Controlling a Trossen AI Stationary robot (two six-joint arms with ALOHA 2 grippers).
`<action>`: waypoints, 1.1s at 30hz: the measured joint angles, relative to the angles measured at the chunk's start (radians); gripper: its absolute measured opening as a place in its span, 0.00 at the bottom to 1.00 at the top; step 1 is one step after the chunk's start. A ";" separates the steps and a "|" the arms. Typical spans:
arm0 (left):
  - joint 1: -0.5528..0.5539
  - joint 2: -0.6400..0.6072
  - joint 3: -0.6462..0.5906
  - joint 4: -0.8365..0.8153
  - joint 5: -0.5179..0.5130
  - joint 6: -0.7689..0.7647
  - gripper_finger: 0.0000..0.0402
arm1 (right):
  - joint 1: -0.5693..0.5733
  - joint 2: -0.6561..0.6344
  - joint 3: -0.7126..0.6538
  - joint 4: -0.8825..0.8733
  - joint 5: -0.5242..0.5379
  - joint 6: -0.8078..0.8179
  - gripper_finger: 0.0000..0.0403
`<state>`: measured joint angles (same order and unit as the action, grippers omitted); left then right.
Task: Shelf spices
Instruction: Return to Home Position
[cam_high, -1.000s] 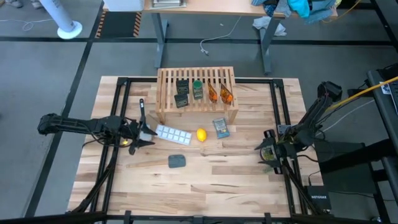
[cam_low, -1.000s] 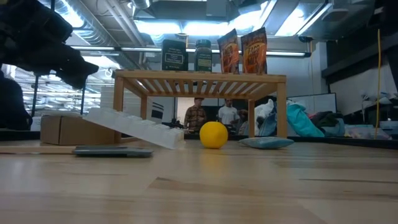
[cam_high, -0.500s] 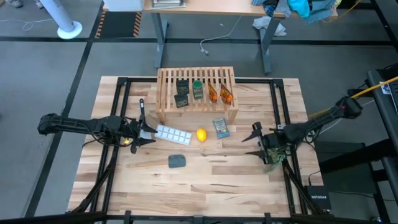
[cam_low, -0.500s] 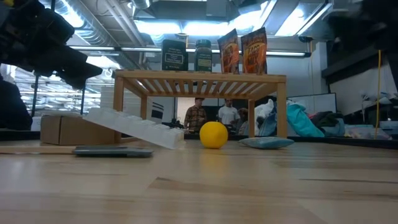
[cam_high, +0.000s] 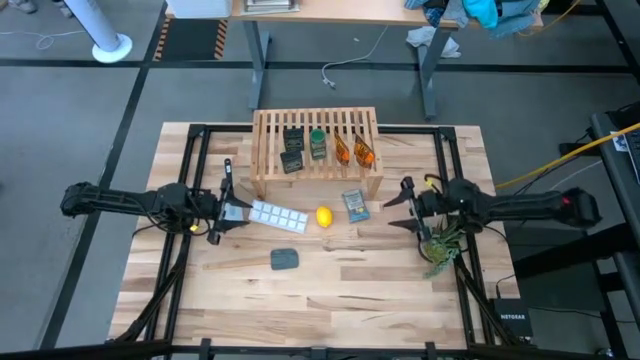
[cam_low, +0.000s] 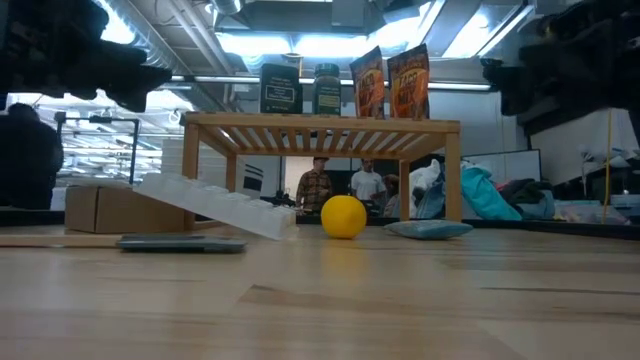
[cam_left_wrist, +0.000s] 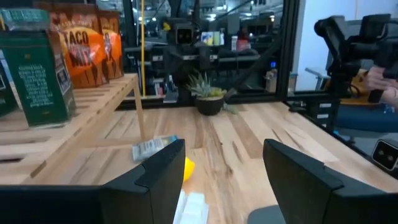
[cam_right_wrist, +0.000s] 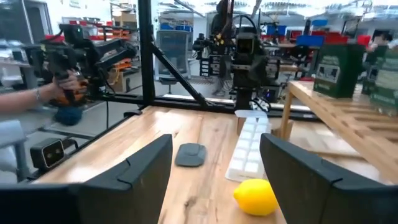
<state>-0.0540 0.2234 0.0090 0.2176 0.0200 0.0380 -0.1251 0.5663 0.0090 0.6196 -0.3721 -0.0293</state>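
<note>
The shelf (cam_high: 316, 150) is a light wooden rack standing at the table's far middle, also seen in the low view (cam_low: 320, 125). On it stand the spices: two dark boxes (cam_high: 293, 137) (cam_high: 291, 162), a green-lidded jar (cam_high: 318, 143) and two orange-brown packets (cam_high: 342, 150) (cam_high: 365, 153). My left gripper (cam_high: 222, 208) hovers open left of the shelf, pointing right; its wrist view shows the open fingers (cam_left_wrist: 224, 174). My right gripper (cam_high: 398, 205) hovers open to the right of the shelf, pointing left (cam_right_wrist: 214, 168).
Near the shelf's front lie a white ice tray (cam_high: 277, 214), a yellow lemon (cam_high: 323, 216) and a blue-grey flat packet (cam_high: 354, 205). A dark grey pad (cam_high: 284, 258) lies nearer. A small plant (cam_high: 440, 245) stands under the right arm. People show in the room behind.
My right arm has swung out from its folded pose at the table's right near side. Its gripper has moved toward the far edge and the left and now lies level, pointing left across the table in front of the shelf. The left gripper has risen slightly. No object has moved.
</note>
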 joint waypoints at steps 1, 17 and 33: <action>0.000 0.000 0.000 0.004 0.000 0.004 0.52 | -0.033 0.000 0.000 -0.003 -0.038 0.016 0.62; 0.002 0.001 0.000 -0.032 -0.033 0.051 0.52 | -0.138 0.000 -0.001 -0.093 -0.194 0.073 0.62; 0.002 0.003 0.000 -0.201 -0.056 -0.077 0.52 | -0.138 0.000 -0.001 -0.175 0.023 0.023 0.62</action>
<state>-0.0517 0.2268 0.0090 0.0167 -0.0357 -0.0386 -0.2626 0.5667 0.0082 0.4446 -0.3492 -0.0062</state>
